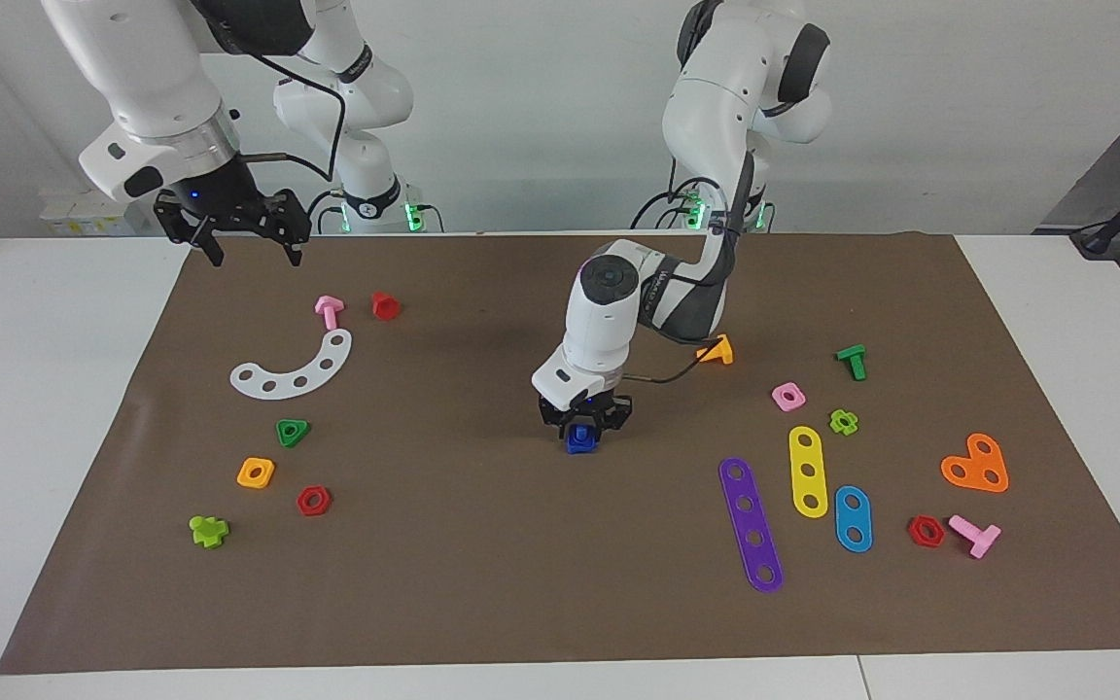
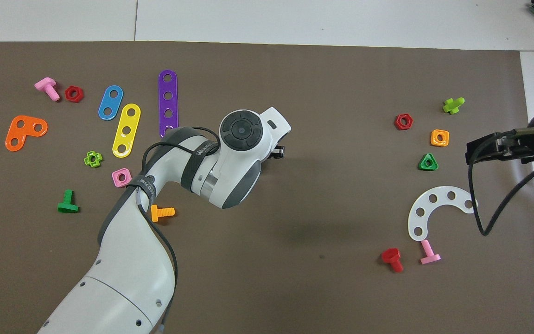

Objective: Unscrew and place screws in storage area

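Note:
The dark-blue screw point(image 1: 579, 440) stands on the brown mat point(image 1: 482, 583) near its middle. I cannot tell its bolt from its nut. My left gripper point(image 1: 583, 425) points straight down onto it, and its fingers close around the top of the blue piece. In the overhead view the left arm's wrist point(image 2: 241, 153) covers the screw, so it is hidden there. My right gripper point(image 1: 251, 255) hangs open and empty in the air over the right arm's end of the mat, and it also shows in the overhead view point(image 2: 480, 153).
Toward the right arm's end lie a white curved strip point(image 1: 296, 370), a pink bolt point(image 1: 329, 311), a red bolt point(image 1: 384, 305), and green point(image 1: 292, 432), orange point(image 1: 256, 472) and red point(image 1: 313, 501) nuts. Toward the left arm's end lie an orange bolt point(image 1: 717, 350), purple point(image 1: 751, 524), yellow point(image 1: 808, 471) and blue point(image 1: 853, 518) strips and a green bolt point(image 1: 852, 361).

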You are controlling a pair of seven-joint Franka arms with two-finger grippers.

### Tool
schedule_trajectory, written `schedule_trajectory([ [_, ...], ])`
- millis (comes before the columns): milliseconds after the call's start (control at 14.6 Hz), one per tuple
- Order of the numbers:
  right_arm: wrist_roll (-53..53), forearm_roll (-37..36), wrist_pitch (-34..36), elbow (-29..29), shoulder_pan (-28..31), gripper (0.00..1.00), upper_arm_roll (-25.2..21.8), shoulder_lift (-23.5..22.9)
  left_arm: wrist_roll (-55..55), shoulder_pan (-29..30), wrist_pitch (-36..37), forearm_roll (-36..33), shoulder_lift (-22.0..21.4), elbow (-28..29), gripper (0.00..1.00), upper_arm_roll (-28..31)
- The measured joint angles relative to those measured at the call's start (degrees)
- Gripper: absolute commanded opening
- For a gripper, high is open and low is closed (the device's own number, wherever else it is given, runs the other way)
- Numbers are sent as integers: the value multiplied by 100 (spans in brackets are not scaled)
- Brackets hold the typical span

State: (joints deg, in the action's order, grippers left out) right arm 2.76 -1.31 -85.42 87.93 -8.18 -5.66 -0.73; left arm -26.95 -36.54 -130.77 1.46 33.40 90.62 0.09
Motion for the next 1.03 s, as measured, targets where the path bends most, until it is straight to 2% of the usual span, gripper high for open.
schedule_trajectory([
  [342, 0, 0, 0, 0, 0, 100, 0, 0, 0, 0, 1, -2, 0, 0, 41, 1],
  [547, 0, 0, 0, 0, 0, 100, 0, 0, 0, 0, 2, -2, -1, -1, 37, 1],
  [820, 0, 0, 0, 0, 0, 100, 0, 0, 0, 0, 73, -2, -2, -50, 36, 4],
  [1025, 0, 0, 0, 0, 0, 100, 0, 0, -1, 2, 451, 4, -3, -250, 36, 22],
])
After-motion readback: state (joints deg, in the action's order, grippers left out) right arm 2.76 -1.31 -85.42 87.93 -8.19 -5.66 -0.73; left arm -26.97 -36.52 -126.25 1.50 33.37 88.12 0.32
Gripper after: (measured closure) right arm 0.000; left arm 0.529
